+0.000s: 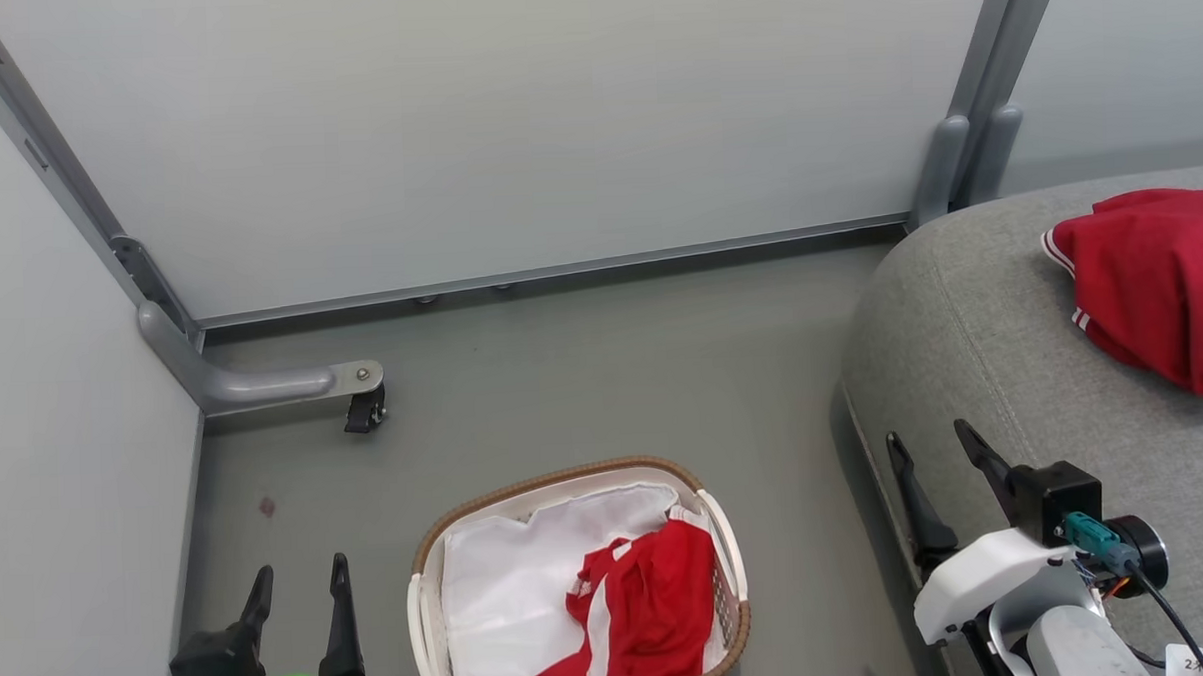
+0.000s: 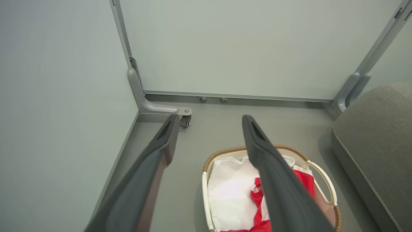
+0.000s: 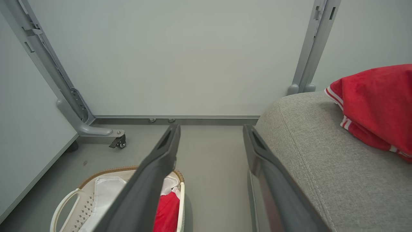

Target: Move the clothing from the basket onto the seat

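Observation:
The white basket (image 1: 424, 559) with its brown woven rim stands on the floor at the bottom centre. One piece of red clothing (image 1: 651, 611) with white stripes lies in its right half on the white liner (image 1: 510, 571). A second red piece (image 1: 1155, 284) rests on the grey seat (image 1: 972, 335) at the right. My left gripper (image 1: 300, 581) is open, left of the basket, holding nothing. My right gripper (image 1: 932, 443) is open over the seat's rounded edge, also holding nothing. In the wrist views, the basket (image 2: 325, 182) and clothing (image 2: 304, 180) sit below the left gripper (image 2: 210, 119), and the seat (image 3: 309, 141) lies beside the right gripper (image 3: 210, 128).
Pale panel walls close off the back and left. A grey metal foot with a castor (image 1: 364, 406) juts onto the floor at the left corner. Open grey floor (image 1: 613, 378) lies between basket, wall and seat.

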### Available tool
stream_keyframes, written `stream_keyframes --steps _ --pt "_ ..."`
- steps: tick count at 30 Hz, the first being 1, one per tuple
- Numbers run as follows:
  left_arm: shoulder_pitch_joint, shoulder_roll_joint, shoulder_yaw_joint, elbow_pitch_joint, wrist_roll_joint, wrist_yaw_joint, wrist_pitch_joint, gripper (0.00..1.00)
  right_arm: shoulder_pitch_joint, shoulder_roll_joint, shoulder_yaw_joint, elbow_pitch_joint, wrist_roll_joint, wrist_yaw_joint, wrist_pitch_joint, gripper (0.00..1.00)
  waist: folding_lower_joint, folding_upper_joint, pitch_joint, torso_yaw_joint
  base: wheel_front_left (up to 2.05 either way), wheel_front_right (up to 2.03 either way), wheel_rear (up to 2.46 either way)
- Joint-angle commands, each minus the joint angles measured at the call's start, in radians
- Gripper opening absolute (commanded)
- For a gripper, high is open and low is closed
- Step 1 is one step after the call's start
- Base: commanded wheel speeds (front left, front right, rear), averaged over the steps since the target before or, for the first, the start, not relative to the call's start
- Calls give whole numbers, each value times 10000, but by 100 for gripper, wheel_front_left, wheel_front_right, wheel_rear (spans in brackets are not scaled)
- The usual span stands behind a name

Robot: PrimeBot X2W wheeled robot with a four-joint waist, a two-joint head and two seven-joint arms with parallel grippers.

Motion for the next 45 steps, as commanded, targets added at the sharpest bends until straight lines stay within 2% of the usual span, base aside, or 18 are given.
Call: stream_keyframes --steps 1,7,20,32,45 --pt "142 -2 3 -38 -52 -27 -9 100 134 -39 -35 -46 -38 -12 -2 100 0 0 -16 -26 0 0 0" --pt "-69 -4 -249 11 -189 -27 -9 100 -55 -40 -58 -113 -14 -12 -2 100 0 0 259 -41 0 0 0" --pt "-2219 40 -1708 384 -712 -27 -9 100 -1763 -38 22 -1114 -23 -12 -2 100 0 0 3058 -533 0 0 0" --pt "-4635 827 -3369 1000 -1481 -27 -10 100 -3135 -24 245 -2373 406 -12 -2 100 0 0 5581 -1329 0 0 0" --pt "-6404 1412 -4940 1862 -2058 -28 -9 100 -4112 -33 692 -3483 1170 -10 -2 100 0 0 7480 -2268 0 0 0"
